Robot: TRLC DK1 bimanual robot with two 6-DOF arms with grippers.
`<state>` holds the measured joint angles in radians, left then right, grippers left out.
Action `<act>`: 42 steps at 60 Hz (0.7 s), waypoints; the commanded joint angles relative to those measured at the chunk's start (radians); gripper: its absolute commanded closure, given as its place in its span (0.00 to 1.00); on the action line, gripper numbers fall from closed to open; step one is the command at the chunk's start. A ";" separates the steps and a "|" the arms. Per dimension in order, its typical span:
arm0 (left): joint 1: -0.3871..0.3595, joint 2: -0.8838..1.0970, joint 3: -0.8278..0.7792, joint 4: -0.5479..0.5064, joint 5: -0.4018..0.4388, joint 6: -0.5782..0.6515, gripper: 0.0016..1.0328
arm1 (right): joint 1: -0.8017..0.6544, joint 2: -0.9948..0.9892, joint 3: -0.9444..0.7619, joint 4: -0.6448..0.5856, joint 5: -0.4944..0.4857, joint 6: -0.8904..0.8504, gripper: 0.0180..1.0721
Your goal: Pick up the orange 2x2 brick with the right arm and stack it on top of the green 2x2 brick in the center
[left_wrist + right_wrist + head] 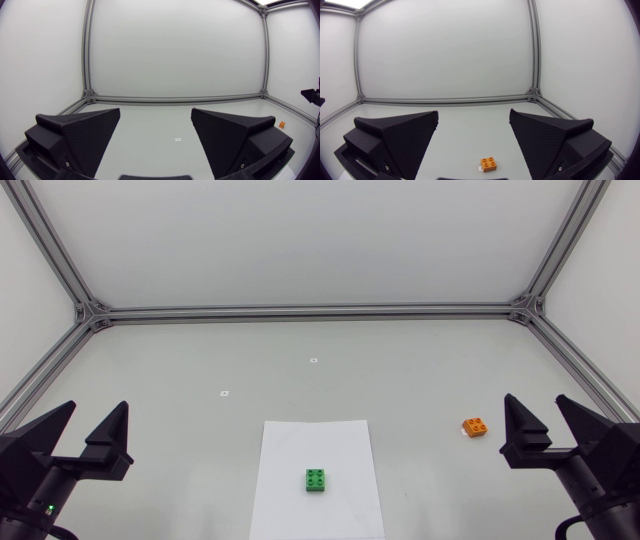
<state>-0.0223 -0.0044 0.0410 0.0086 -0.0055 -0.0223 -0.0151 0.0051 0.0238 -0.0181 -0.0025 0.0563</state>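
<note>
An orange 2x2 brick (pixel 475 426) lies on the table at the right, just left of my right gripper (pixel 546 424), whose fingers stand open and empty. In the right wrist view the orange brick (pixel 489 163) sits on the table ahead of the right gripper (pixel 474 131), in line with the gap between its fingers. A green 2x2 brick (pixel 317 480) rests on a white sheet of paper (pixel 290 500) at the centre front. My left gripper (pixel 92 432) is at the left, open and empty. The left wrist view shows the left gripper (pixel 156 131) and the orange brick (pixel 281 125) far off beside its fingers.
Two small white markers (pixel 225 393) (pixel 313 360) lie on the table behind the paper. An aluminium frame (pixel 310 311) borders the table at the back and sides. My right arm's gripper tip (pixel 310 94) shows beyond the left gripper's finger in the left wrist view.
</note>
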 commanded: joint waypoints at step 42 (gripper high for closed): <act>0.004 -0.008 -0.041 -0.015 0.004 0.013 0.04 | 0.014 -0.005 0.094 0.026 -0.004 -0.027 0.04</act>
<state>-0.0227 -0.0044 0.0410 0.0086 -0.0055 -0.0223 -0.0074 0.0048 0.0620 -0.0109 -0.0029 0.0437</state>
